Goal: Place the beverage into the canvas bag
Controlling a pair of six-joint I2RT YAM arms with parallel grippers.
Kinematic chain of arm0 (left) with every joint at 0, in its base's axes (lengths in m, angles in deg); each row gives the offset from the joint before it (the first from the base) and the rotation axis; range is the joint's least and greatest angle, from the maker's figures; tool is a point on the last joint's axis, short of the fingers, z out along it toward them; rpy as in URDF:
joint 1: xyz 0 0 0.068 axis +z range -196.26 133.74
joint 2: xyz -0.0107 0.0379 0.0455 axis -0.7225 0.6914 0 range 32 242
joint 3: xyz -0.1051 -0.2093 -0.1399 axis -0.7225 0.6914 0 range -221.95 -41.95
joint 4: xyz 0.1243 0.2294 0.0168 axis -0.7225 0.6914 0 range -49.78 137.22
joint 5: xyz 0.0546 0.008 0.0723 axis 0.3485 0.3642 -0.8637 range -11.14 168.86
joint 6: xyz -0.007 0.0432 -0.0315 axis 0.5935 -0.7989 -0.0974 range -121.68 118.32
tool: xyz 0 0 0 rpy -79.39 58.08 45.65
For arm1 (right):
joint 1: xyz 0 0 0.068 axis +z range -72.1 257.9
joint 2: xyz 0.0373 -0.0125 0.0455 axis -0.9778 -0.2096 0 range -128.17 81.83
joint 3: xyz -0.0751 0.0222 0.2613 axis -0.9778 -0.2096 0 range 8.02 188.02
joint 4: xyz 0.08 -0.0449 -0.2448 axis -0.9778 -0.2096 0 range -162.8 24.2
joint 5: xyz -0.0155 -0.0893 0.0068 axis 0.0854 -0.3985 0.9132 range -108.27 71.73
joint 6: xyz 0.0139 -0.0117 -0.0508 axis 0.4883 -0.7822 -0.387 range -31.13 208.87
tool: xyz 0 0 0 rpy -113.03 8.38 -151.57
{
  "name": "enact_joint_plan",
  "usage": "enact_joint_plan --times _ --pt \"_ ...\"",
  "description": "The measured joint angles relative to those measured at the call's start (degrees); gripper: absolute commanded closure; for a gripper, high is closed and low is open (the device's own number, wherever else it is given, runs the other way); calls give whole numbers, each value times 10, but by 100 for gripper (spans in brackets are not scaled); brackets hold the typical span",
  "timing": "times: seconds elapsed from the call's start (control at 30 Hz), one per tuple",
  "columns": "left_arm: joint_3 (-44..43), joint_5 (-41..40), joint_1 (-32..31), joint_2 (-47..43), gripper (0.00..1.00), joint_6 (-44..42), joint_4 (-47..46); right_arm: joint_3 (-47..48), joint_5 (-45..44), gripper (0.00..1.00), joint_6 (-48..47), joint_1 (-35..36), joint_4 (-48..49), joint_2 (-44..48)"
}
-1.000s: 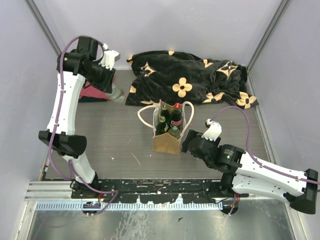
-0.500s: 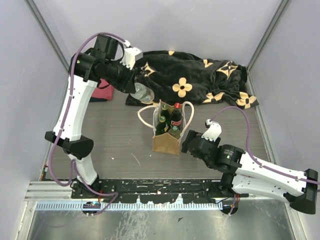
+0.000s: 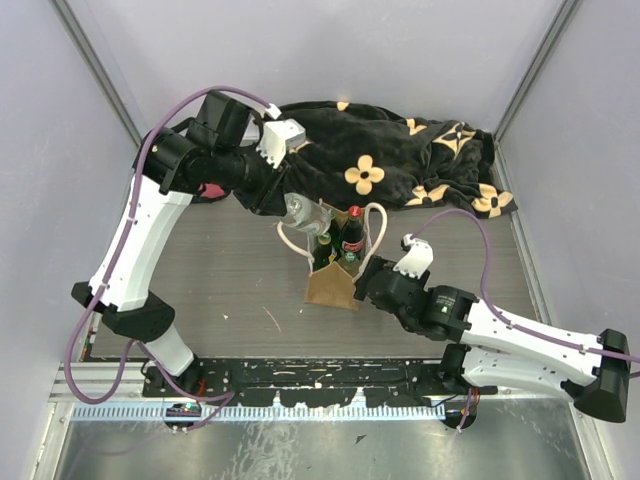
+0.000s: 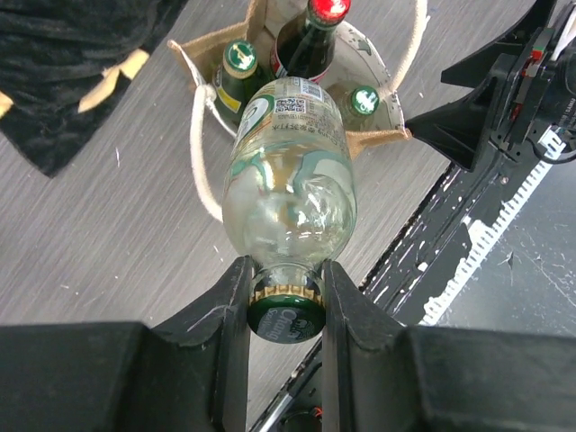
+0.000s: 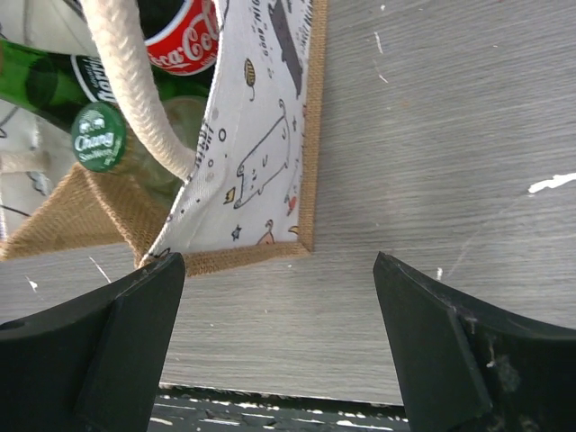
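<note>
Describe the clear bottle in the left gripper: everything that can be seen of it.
The clear bottle looks like colourless glass, with a green-and-white printed label round its body and a green crimped cap. The left gripper is shut on its capped neck; nothing else visibly touches it. It hangs in the air, tilted, its body pointing away from the wrist, above the far left corner of the open top of the canvas bag. Whether it holds liquid cannot be told.

canvas bag (image 3: 332, 287): tan-brown weave; one side pale with small cartoon prints
rope handles (image 5: 135, 85): white
beverage bottle (image 4: 290, 171): clear glass, green-and-white label, green cap
green bottles (image 4: 238, 67): green glass, green caps
dark bottle (image 4: 306, 45): red cap, red-and-white label
blanket (image 3: 390, 150): black, yellow flower motifs
table (image 3: 230, 270): grey wood grain, white scuffs
</note>
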Motion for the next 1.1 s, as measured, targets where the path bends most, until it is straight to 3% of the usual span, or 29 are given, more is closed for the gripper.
enact_joint_plan --times 0.3,0.77,1.1 --pt "34 -6 3 -4 100 0 -1 9 -1 15 9 -1 59 -36" --pt "45 -5 3 -14 100 -1 -5 22 1 16 27 -2 82 13" --pt "45 -5 3 -14 100 0 -5 18 -1 22 42 -2 89 -53"
